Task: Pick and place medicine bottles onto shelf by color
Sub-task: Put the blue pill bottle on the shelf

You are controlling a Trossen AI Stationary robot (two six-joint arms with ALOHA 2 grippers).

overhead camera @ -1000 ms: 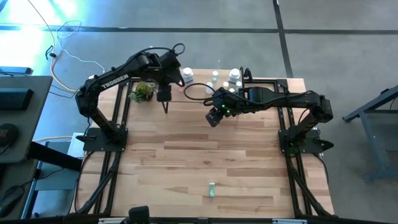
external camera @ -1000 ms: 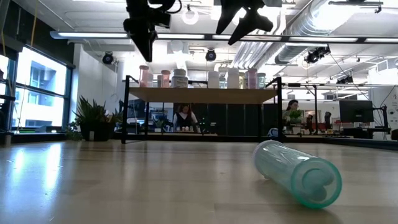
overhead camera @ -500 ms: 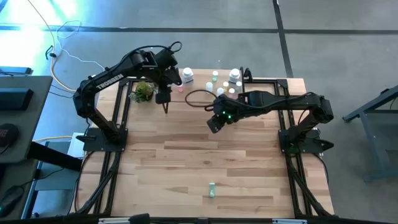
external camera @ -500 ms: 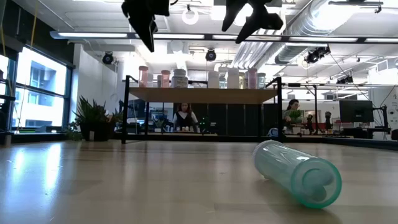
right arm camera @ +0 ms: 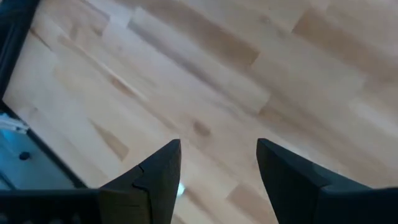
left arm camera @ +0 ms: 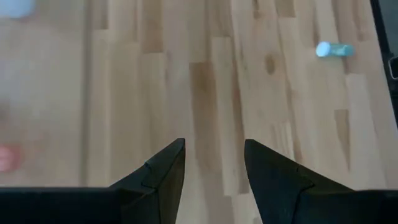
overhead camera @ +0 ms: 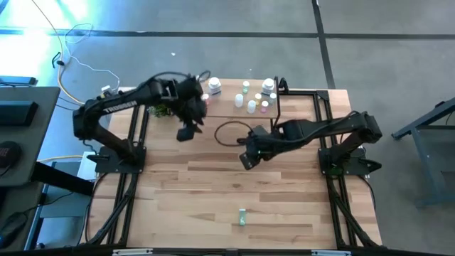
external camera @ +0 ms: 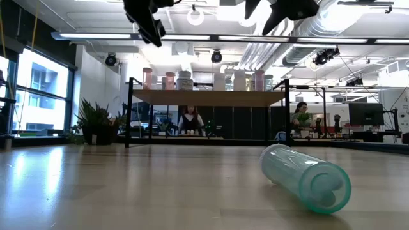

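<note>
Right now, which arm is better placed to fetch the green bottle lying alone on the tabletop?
Probably the right. Its open, empty claw hangs over mid-table, nearer the green bottle lying on its side. The left claw, also open and empty, sits farther back near the shelf.

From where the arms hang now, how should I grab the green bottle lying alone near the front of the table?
Grip the green bottle across its round body, mid-length, coming straight down. It lies on its side on the table, so its length is free for fingers to straddle. The right gripper, open, looks nearer.
</note>
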